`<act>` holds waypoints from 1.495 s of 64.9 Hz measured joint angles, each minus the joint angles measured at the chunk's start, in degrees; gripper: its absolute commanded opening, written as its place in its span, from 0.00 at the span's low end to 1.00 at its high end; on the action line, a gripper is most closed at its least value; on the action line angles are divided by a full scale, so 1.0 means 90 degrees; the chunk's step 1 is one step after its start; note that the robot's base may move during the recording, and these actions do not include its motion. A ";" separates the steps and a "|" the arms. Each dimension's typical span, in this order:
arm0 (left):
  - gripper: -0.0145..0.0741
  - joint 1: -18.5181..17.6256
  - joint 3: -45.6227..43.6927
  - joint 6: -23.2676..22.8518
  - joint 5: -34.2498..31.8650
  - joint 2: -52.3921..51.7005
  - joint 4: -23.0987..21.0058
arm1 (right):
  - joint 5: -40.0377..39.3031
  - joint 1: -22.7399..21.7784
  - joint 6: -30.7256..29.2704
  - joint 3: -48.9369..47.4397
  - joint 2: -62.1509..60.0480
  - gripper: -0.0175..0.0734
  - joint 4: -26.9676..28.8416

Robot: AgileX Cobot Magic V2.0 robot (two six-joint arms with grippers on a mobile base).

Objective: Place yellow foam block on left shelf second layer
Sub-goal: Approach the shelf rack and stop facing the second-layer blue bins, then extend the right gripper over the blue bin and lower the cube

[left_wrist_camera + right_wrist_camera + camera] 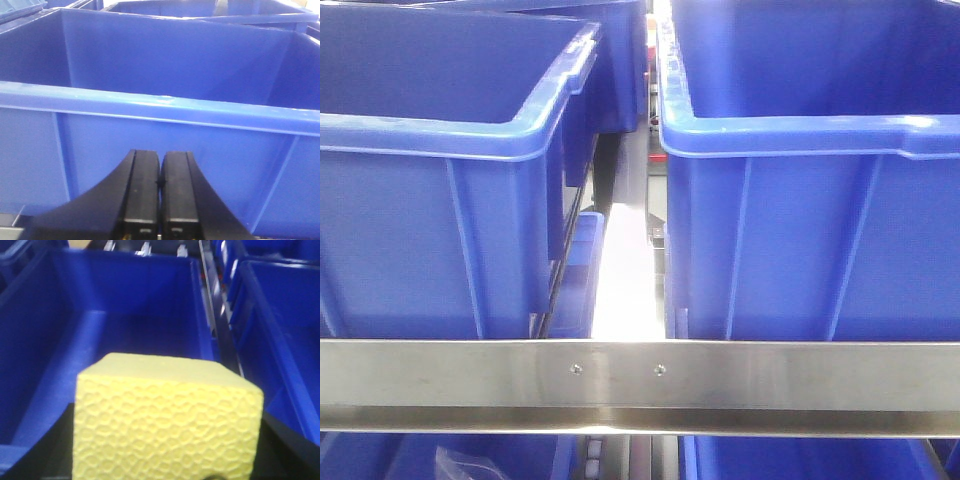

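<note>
Two big blue bins up at the front edge of the shelf tier (770, 372): left bin (430, 220), right bin (810, 220), standing apart, and a bright strip (625, 285) glares in the gap between them. Underneath, a lower left bin (370, 455) holding crinkled clear plastic (455, 465), and a lower right bin (800, 460).

Two bins (450, 200) side by side (behind rail (640, 375)).

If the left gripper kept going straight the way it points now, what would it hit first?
Probably the blue bin's front wall, just below its rim. The left gripper, fingers together and empty, points right at that wall; how far off it is can't be judged from this view.
</note>
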 measured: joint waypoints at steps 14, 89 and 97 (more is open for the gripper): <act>0.32 0.0000 0.0000 0.0000 0.0000 0.0000 0.0000 | 0.0147 0.0000 -0.0150 -0.1126 0.2097 0.39 0.0296; 0.32 0.0000 0.0000 0.0000 0.0000 0.0000 0.0000 | -0.0267 0.0535 -0.0394 -0.3449 0.8372 0.44 0.0397; 0.32 0.0000 0.0000 0.0000 0.0000 0.0000 0.0000 | -0.0277 0.0535 -0.0394 -0.3462 0.8372 0.65 0.0397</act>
